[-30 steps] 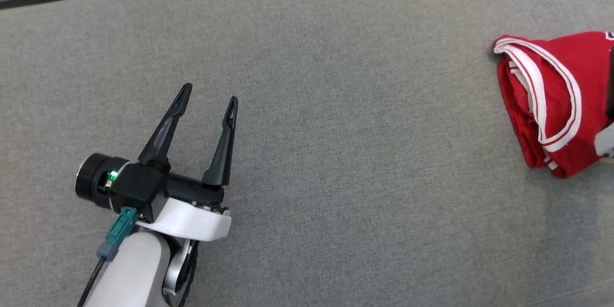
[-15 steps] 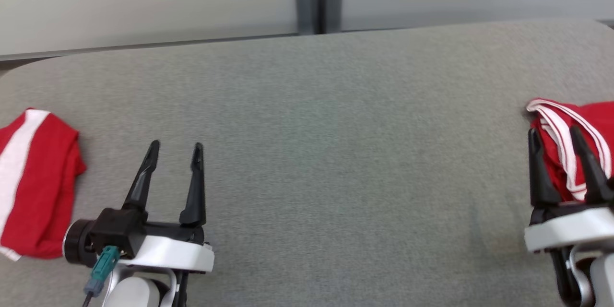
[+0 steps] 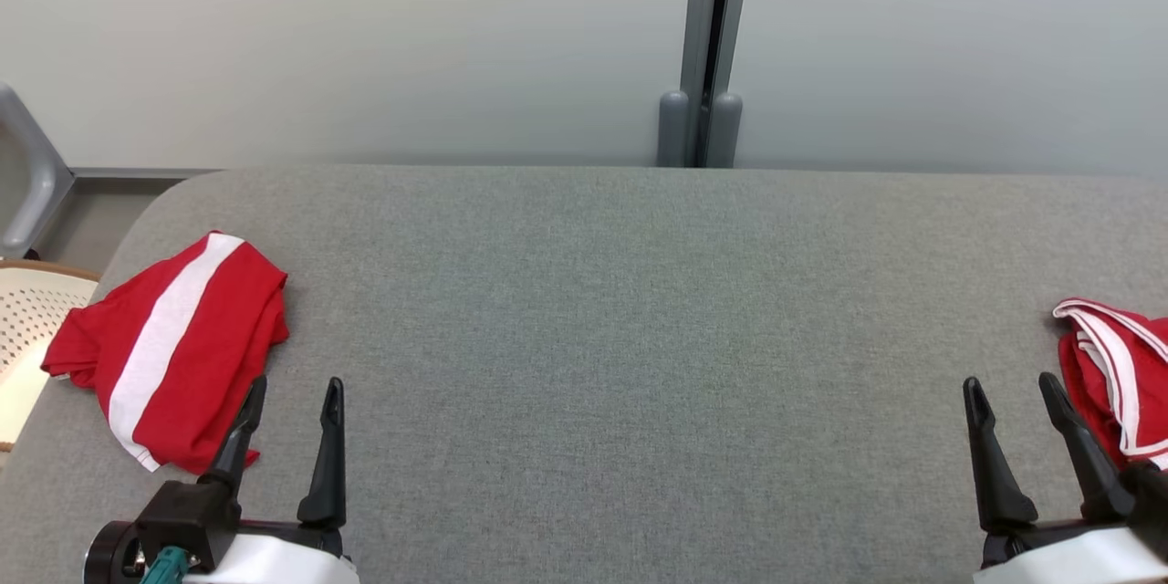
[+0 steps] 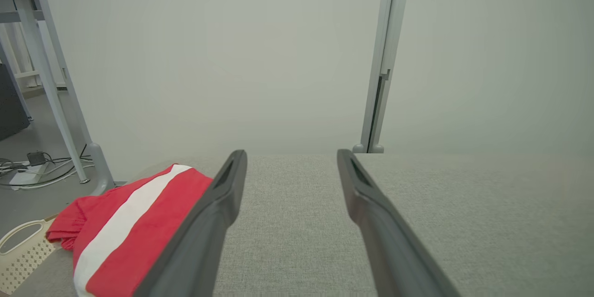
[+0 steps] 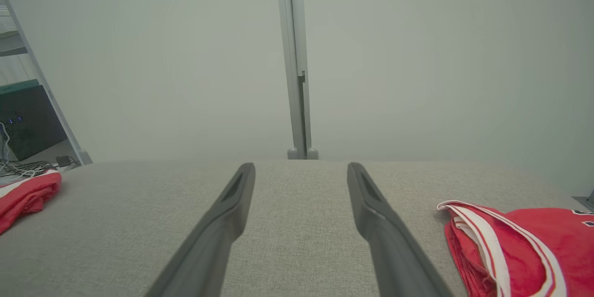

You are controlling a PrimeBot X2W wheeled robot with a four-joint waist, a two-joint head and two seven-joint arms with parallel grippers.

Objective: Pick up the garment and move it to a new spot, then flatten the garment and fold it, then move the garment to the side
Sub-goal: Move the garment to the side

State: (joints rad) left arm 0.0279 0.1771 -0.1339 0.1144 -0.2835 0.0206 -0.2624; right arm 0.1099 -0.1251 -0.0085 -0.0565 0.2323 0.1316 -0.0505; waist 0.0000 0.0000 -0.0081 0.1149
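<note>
Two red garments on the grey table (image 3: 639, 338), one at each end. Hard to say which one the task means.

The striped garment (image 3: 173, 347) is a rumpled heap at the far-left corner. Its white band runs near to far and leans a little right. The left pincer (image 3: 295, 388) sits just near-right of it, fingers apart and empty, pointing away toward the wall. Its left finger crosses the heap's near edge in the head view, but contact can't be told (probably hovering above). To take this piece, the left arm would only need a short shift left and down.

The trimmed garment (image 3: 1118, 365) has white piping and lies at the right end. It is just right of the right pincer (image 3: 1009, 383), whose fingers are also spread wide with nothing between them. Its piped edge faces the pincer. The right arm is clearly the nearer one for this piece.

My guess is that one piece is already dealt with and the other is next. The striped one looks less tidy, so it is likely the one to pick.

Hidden or hard to make out:
- The trimmed garment is cut off by the frame's right edge, so its full shape and long axis are unknown.
- Fold layers can't be read in either heap.
- A cream basket (image 3: 27, 319) shows only in part, off the table's left edge.
- Both pincer bodies are clipped at the bottom.
</note>
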